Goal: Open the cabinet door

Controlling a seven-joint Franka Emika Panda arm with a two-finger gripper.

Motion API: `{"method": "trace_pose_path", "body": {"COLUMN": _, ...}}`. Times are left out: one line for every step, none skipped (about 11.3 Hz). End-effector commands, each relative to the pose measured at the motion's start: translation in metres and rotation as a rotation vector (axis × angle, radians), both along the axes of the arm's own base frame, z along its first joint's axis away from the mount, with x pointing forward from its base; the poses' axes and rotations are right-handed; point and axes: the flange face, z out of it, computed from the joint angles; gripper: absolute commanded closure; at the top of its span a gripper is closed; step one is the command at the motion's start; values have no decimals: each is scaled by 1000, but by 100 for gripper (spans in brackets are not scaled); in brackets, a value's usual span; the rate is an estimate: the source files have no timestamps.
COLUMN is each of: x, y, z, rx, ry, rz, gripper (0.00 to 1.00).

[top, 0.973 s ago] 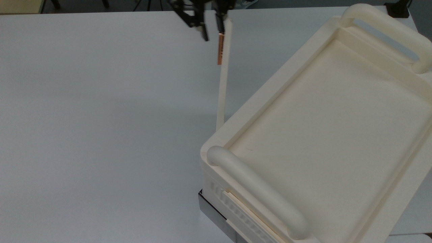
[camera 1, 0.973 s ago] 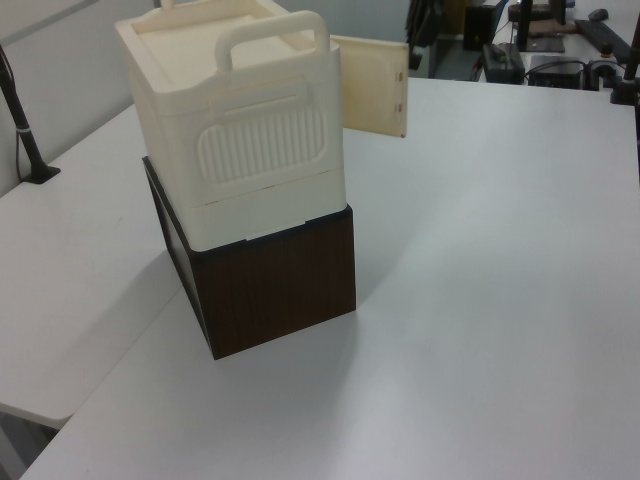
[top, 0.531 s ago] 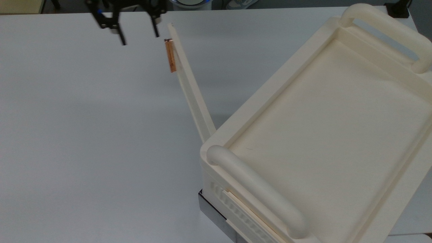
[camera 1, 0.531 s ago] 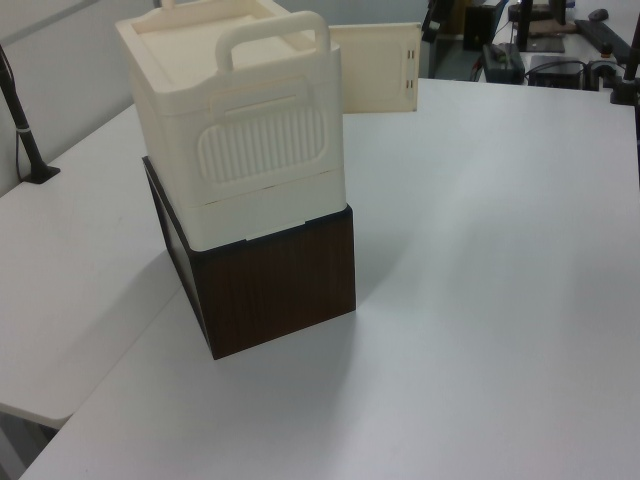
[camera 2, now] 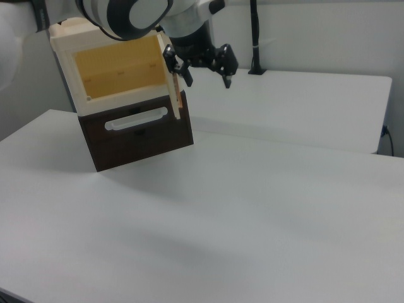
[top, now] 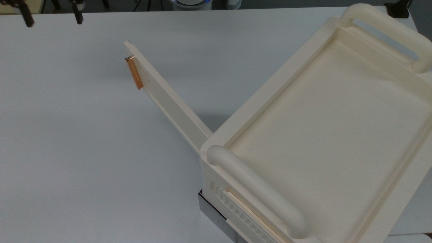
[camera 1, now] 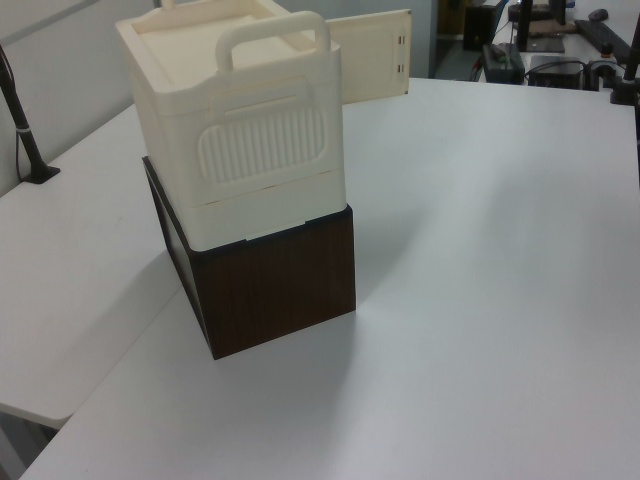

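Note:
The cream cabinet [top: 324,135] fills the top view's right and stands on a dark brown box [camera 1: 270,290]. Its door [top: 168,98] is swung wide open and points toward the top view's upper left, with the copper strip [top: 134,72] at its free end. In the left view the door [camera 1: 372,55] sticks out behind the cabinet. In the right view the yellow inside [camera 2: 120,66] lies open, and the door [camera 2: 174,85] shows edge-on. My gripper [top: 52,16] hangs open at the top view's upper left, well apart from the door and holding nothing. The right view shows the gripper [camera 2: 207,77] just right of the door's edge.
Thick rounded bar handles [top: 256,192] run along the cabinet's top ends. A ribbed slat [camera 1: 262,143] covers its end wall. The white table [top: 84,152] spreads wide to the top view's left. A black post [camera 1: 25,130] stands at the left view's left edge.
The door has swung further open, its free end moving toward the top view's left. My gripper has left the door's end and moved far to the top view's left, fingers spread wider.

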Motion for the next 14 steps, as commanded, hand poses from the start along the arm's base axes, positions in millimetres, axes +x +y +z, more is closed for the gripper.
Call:
{"method": "trace_pose_path", "body": {"x": -27, "y": -9, "z": 23, "rx": -25, "ry": -4, "rz": -26, "gripper": 0}}
{"method": "trace_pose_path", "body": {"x": -34, "y": -2, "z": 25, "rx": -7, "ry": 37, "rz": -28, "gripper": 0}}
{"method": "trace_pose_path", "body": {"x": -47, "y": 7, "z": 31, "rx": 19, "ry": 84, "rz": -44, "gripper": 0}}
{"method": "trace_pose_path", "body": {"x": -57, "y": 19, "z": 37, "rx": 36, "ry": 125, "rz": -43, "gripper": 0}}
{"method": "trace_pose_path", "body": {"x": -66, "y": 35, "z": 41, "rx": 49, "ry": 170, "rz": -33, "gripper": 0}}
{"method": "trace_pose_path", "body": {"x": -69, "y": 60, "z": 37, "rx": 35, "ry": 238, "rz": -36, "gripper": 0}}
{"method": "trace_pose_path", "body": {"x": -63, "y": 93, "z": 28, "rx": -23, "ry": 290, "rz": -66, "gripper": 0}}
{"method": "trace_pose_path", "body": {"x": -60, "y": 113, "z": 23, "rx": -18, "ry": 303, "rz": -129, "gripper": 0}}
{"method": "trace_pose_path", "body": {"x": -58, "y": 128, "z": 17, "rx": -3, "ry": 314, "rz": -158, "gripper": 0}}
{"method": "trace_pose_path", "body": {"x": -60, "y": 142, "z": 10, "rx": 1, "ry": 336, "rz": -149, "gripper": 0}}
{"method": "trace_pose_path", "body": {"x": -63, "y": 161, "z": 2, "rx": 1, "ry": 353, "rz": -124, "gripper": 0}}
{"method": "trace_pose_path", "body": {"x": -63, "y": 171, "z": -7, "rx": 4, "ry": 367, "rz": -113, "gripper": 0}}
{"method": "trace_pose_path", "body": {"x": -62, "y": 174, "z": -13, "rx": 13, "ry": 378, "rz": -109, "gripper": 0}}
{"method": "trace_pose_path", "body": {"x": -61, "y": 173, "z": -15, "rx": 13, "ry": 376, "rz": -103, "gripper": 0}}
